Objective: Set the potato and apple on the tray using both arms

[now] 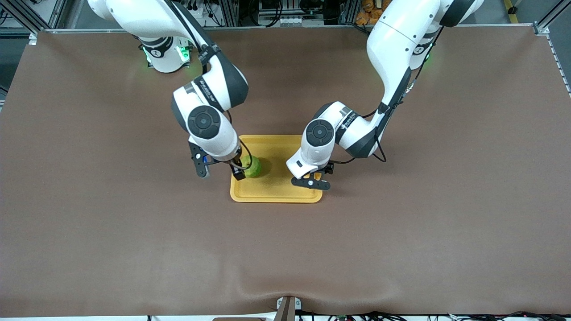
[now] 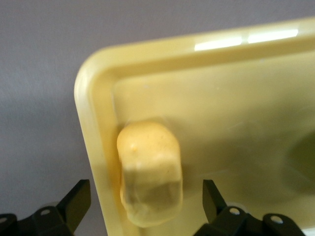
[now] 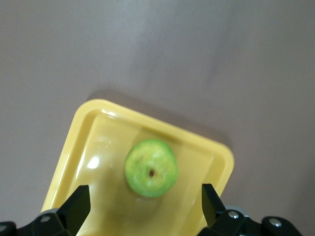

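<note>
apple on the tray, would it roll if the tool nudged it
Probably: the apple looks round and smooth, so a sideways nudge could start it rolling. The tray's raised rim would likely stop it. It sits stem dimple up, apparently settled, so it may only wobble.

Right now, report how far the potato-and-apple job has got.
Nearly finished. The apple lies in the tray toward the right arm's end; the potato lies in it by the rim at the left arm's end. Both the right gripper and left gripper are open over them, nothing held. Only pulling the arms away looks left.
</note>
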Motion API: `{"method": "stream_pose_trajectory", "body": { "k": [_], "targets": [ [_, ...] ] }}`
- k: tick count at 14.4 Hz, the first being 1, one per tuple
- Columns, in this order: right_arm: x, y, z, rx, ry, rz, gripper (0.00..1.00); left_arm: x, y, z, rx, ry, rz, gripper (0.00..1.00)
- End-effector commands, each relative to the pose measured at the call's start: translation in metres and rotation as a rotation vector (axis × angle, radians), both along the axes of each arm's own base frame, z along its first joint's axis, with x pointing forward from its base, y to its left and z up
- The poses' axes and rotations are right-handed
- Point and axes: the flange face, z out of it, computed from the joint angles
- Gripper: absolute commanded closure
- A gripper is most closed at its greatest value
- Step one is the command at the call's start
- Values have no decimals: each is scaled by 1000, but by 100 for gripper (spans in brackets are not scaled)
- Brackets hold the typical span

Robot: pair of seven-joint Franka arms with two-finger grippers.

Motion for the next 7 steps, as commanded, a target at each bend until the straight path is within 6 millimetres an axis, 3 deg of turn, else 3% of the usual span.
{"method": "stream_pose_trajectory", "body": {
  "k": [1, 4, 7],
  "targets": [
    [14, -46, 18, 33, 36, 157, 0, 11, 0, 27, 22, -10, 16, 0],
    [33, -108, 36, 68, 53, 315, 0, 31, 18, 67, 53, -4, 51, 0],
    [42, -157, 58, 99, 38, 426, 0, 46, 45, 109, 51, -20, 92, 0]
  ]
}}
